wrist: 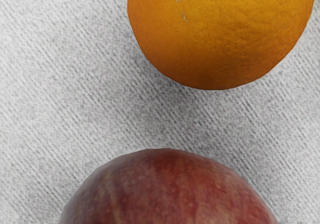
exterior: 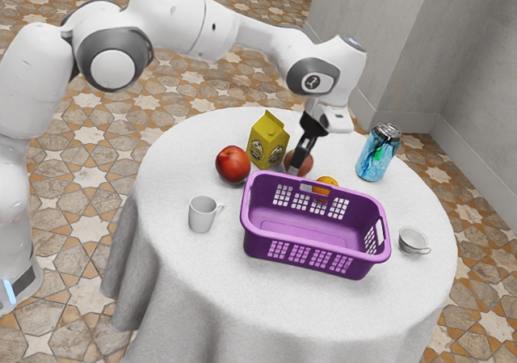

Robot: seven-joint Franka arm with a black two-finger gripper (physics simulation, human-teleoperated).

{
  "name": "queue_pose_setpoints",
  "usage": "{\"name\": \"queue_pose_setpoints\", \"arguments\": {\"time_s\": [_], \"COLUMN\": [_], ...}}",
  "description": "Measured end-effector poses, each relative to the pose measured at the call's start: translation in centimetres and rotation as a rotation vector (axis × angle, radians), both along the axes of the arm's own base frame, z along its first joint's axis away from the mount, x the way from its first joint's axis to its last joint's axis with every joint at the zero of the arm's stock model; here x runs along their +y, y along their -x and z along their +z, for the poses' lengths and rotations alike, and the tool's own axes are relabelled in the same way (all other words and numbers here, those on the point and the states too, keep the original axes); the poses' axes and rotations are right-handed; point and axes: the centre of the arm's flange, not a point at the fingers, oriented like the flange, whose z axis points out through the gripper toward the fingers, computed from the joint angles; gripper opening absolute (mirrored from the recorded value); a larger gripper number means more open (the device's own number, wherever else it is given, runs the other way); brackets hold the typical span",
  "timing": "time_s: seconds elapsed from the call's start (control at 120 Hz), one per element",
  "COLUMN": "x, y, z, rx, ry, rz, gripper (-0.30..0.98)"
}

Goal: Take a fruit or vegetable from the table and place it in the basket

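Beyond the basket in the exterior view, my gripper [exterior: 304, 148] points down at a red apple-like fruit [exterior: 306, 164] and partly covers it. How the gripper stands cannot be made out. That red fruit [wrist: 167, 191] is large at the wrist view's lower edge, with an orange [wrist: 220, 34] separated from it by a strip of cloth. The orange [exterior: 327, 183] is partly hidden behind the rim of the purple basket [exterior: 315, 263]. Another red fruit [exterior: 233, 164] rests by the yellow carton. The basket's visible inside holds nothing.
A yellow carton [exterior: 267, 142] stands close to the gripper, towards the exterior view's left. The blue can [exterior: 378, 152] is to the exterior view's right. One white cup [exterior: 202, 214] and another cup [exterior: 413, 241] flank the basket on the white-covered table [exterior: 194, 278].
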Motion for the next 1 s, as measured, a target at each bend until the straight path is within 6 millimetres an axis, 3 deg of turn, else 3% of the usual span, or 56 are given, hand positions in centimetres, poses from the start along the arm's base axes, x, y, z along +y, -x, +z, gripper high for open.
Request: {"name": "queue_pose_setpoints", "arguments": {"time_s": [0.225,0.392,0.508,0.558,0.667,0.758,0.867,1.0], "x": [0.0,-0.2,-0.9,-2.5,-9.0,-12.9,-16.3,-18.8], "y": [-0.2,1.0,2.1,2.5,3.1,3.7,4.4,4.8], "z": [3.6,10.7,13.6,14.3,15.0,15.2,15.0,13.9], "rx": [-0.062,-0.159,-0.189,-0.195,-0.199,-0.195,-0.187,-0.17], "ry": [-0.017,-0.032,-0.036,-0.028,0.005,0.025,0.041,0.053], "rz": [-0.001,0.0,-0.006,-0.028,-0.124,-0.174,-0.208,-0.223], "gripper": [0.35,0.35,0.36,0.36,0.35,0.35,0.36,0.35]}}
